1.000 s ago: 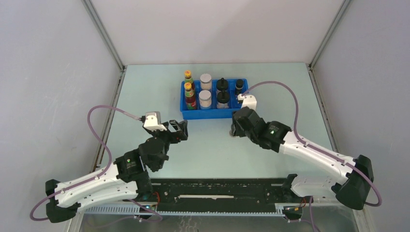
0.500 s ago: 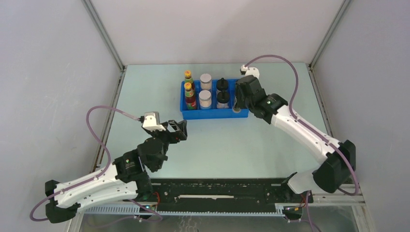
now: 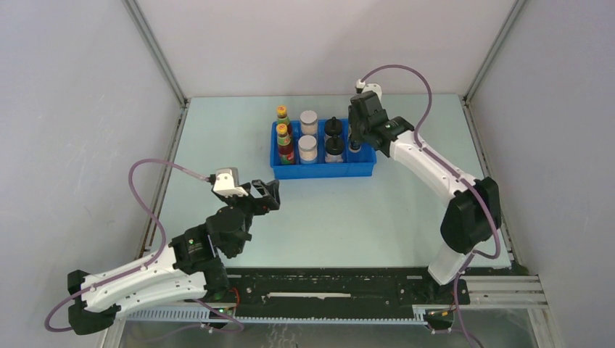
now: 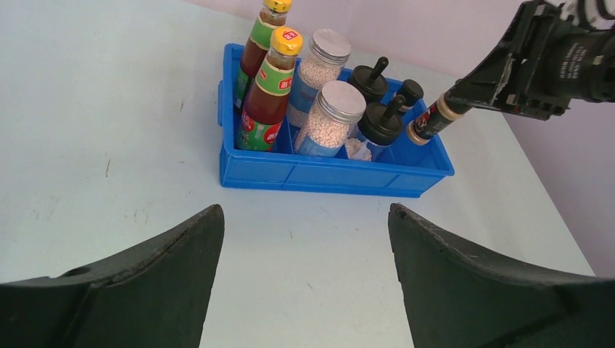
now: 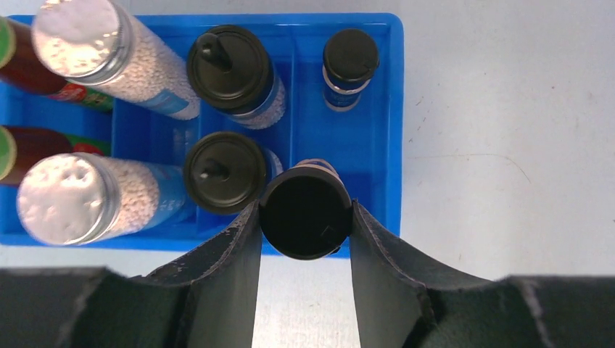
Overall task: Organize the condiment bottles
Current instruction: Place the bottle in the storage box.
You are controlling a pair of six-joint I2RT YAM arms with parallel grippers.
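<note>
My right gripper [image 5: 306, 210] is shut on a tiny dark vial [image 5: 305, 212], held above the near right compartment of the blue tray [image 5: 377, 138]; the vial also shows in the left wrist view [image 4: 434, 119], tilted above the tray. In the tray stand two red-labelled bottles [image 4: 269, 93], two silver-lidded jars [image 4: 330, 116], two black-lidded jars [image 5: 225, 170] and the other dark vial [image 5: 349, 65] in the far right compartment. My left gripper [image 4: 304, 225] is open and empty, well short of the tray [image 3: 323, 170]; it also shows in the top view [image 3: 270, 196].
The tray stands at the back middle of the pale table [image 3: 326, 217]. Grey walls close in the sides and back. The right arm [image 3: 428, 163] stretches over the table's right half.
My right arm has carried the vial from the table in front of the tray up and back, to above the tray's right end. The left arm has not moved.
</note>
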